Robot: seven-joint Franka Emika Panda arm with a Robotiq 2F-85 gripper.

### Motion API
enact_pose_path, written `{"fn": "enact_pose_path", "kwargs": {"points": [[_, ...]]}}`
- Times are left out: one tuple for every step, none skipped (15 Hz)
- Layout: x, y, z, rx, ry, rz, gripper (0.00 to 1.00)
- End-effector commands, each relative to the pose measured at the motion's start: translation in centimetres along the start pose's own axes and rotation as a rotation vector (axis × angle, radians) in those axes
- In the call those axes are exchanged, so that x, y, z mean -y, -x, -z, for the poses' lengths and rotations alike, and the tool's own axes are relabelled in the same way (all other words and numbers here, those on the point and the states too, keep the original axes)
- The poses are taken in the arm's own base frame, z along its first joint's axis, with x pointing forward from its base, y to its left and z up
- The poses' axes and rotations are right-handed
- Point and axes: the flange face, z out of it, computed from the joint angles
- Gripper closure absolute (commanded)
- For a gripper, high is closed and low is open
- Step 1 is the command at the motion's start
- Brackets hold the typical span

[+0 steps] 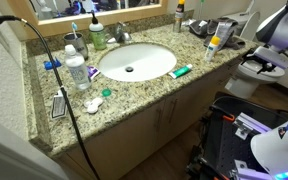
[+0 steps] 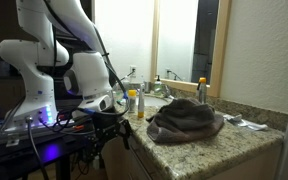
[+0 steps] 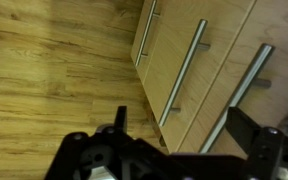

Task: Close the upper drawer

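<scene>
The tan vanity fronts (image 3: pixel 224 60) with long metal bar handles (image 3: pixel 187 70) fill the right of the wrist view, seen from close. No drawer with a white interior shows in any view, so I cannot pick out the upper drawer. My gripper (image 3: pixel 184 120) is open and empty. Its two black fingers point down beside the tan panels, one to either side of a handle, and are apart from them. In an exterior view the gripper (image 2: pixel 110 122) hangs low, beside the vanity's front. In an exterior view the vanity front (image 1: pixel 169 115) below the counter looks flush.
The granite counter (image 1: pixel 199 68) holds a white sink (image 1: pixel 136 62), bottles and tubes. A grey towel (image 2: pixel 184 120) lies on the counter's end. A black cable (image 1: pixel 69 95) hangs over the counter edge. Wood floor (image 3: pixel 54 70) lies below the cabinets.
</scene>
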Motion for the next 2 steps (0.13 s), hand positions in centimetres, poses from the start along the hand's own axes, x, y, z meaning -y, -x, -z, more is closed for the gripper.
{"fn": "enact_pose_path", "kwargs": {"points": [[-0.6, -1.8, 4.0, -0.013, -0.056, 0.057, 0.0], [0.1, -1.4, 1.8, -0.016, -0.037, 0.025, 0.0]]}}
